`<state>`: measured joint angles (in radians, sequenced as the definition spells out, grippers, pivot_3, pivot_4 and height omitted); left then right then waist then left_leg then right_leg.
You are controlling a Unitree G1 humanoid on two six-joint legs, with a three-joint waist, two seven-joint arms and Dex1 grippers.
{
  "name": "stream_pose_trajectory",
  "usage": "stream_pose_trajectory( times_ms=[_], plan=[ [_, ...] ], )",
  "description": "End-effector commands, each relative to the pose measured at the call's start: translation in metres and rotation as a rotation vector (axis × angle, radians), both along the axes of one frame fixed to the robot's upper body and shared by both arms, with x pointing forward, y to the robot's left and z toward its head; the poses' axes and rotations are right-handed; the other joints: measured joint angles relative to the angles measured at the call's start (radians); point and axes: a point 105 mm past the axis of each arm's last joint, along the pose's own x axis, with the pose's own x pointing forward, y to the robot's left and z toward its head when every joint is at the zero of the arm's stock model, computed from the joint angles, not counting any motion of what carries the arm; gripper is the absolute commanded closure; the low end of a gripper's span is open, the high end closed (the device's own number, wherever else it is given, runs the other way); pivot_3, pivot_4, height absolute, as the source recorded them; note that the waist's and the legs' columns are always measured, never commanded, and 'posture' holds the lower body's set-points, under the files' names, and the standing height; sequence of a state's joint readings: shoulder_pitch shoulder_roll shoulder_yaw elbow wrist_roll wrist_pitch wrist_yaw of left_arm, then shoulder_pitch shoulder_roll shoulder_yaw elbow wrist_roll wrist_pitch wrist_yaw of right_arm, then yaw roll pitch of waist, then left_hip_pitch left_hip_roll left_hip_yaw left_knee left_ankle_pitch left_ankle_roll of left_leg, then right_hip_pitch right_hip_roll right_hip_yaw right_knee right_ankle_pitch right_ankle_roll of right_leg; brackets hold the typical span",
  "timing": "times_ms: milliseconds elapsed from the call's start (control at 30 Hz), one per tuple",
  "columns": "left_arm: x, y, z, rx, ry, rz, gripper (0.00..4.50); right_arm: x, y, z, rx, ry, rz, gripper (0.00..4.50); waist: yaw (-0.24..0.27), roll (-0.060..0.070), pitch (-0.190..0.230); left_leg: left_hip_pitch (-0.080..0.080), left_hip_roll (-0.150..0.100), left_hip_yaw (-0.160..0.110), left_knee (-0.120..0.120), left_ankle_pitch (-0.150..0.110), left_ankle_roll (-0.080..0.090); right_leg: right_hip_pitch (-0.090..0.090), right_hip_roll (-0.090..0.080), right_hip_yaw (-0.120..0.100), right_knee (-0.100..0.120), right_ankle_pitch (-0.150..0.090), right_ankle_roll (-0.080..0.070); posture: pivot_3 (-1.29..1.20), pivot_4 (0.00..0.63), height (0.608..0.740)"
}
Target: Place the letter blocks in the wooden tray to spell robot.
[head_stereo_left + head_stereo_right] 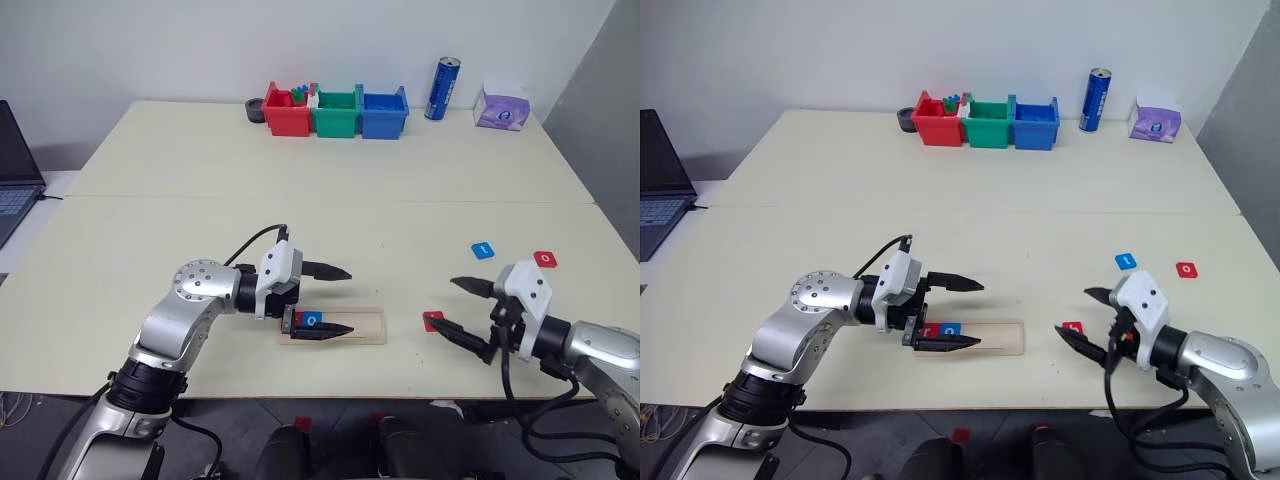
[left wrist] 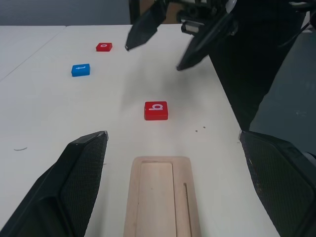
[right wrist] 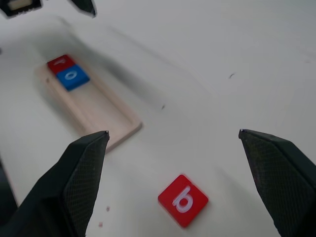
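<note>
The right gripper (image 1: 1087, 320), two black fingers spread wide and holding nothing, hangs low over the pale table (image 1: 300, 200) with the small flat red square block bearing a white b (image 3: 183, 199) lying loose on the surface just below and between its fingertips, not touched by either one. Further out from that gripper, toward the other arm, lies the long narrow pale-wood tray with a shallow groove (image 1: 1000, 338); a red r block (image 3: 61, 62) and a blue o block (image 3: 72, 77) sit side by side at its far end, and the nearer stretch of groove is bare. The left gripper (image 1: 349, 300), likewise spread and empty, hovers over that filled end with its lower finger lying close above the two seated tiles. Beyond the right gripper on its other side, a blue t block (image 1: 483, 250) and a red o block (image 1: 545, 259) rest well apart from the tray. The likely trouble: the b block is thin and flat, so a closing pinch that comes down off-centre could skid it across the table or tip it on edge; it could also go into the groove rotated or upside down. The left fingers so near the seated tiles could nudge them out of line, and the two arms could foul each other over the tray
</note>
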<state>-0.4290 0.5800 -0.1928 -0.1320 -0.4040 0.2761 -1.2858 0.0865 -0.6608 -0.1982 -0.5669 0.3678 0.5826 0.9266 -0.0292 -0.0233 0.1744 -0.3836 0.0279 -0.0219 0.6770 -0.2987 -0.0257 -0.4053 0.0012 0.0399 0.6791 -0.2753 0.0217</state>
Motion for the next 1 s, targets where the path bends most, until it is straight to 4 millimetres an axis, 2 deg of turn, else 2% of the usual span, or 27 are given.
stream_pose_trajectory(
  times_ms=[33,333,600,1000],
  plan=[
    [-0.002,-0.007,0.005,0.003,-0.063,-0.061,0.00,0.006,0.002,-0.006,-0.074,-0.127,0.161,0.02,-0.003,0.000,0.000,0.001,0.000,0.001,0.000,0.000,0.000,0.000,0.000,0.000,0.000,0.000,0.000,0.00,0.150,0.740],
    [0.000,-0.011,0.003,0.015,-0.084,-0.109,0.00,0.031,-0.007,-0.021,-0.112,-0.149,0.254,0.02,0.000,0.000,0.001,0.002,0.000,0.001,0.001,0.000,0.000,0.000,0.001,0.001,0.002,0.000,-0.001,0.00,0.150,0.740],
    [-0.002,-0.012,-0.001,0.020,-0.083,-0.124,0.00,0.026,-0.016,-0.044,-0.129,-0.018,0.283,0.02,0.001,0.000,0.001,0.001,0.000,0.000,0.001,0.000,0.000,0.000,0.000,0.001,0.002,0.001,-0.001,0.00,0.150,0.740],
    [-0.007,-0.011,-0.005,0.028,-0.070,-0.141,0.00,0.037,-0.009,-0.045,-0.097,-0.006,0.252,0.02,0.001,0.000,0.001,0.001,0.001,-0.001,0.001,0.000,0.000,0.000,0.000,0.001,0.002,0.001,-0.001,0.00,0.150,0.740]
  ],
)
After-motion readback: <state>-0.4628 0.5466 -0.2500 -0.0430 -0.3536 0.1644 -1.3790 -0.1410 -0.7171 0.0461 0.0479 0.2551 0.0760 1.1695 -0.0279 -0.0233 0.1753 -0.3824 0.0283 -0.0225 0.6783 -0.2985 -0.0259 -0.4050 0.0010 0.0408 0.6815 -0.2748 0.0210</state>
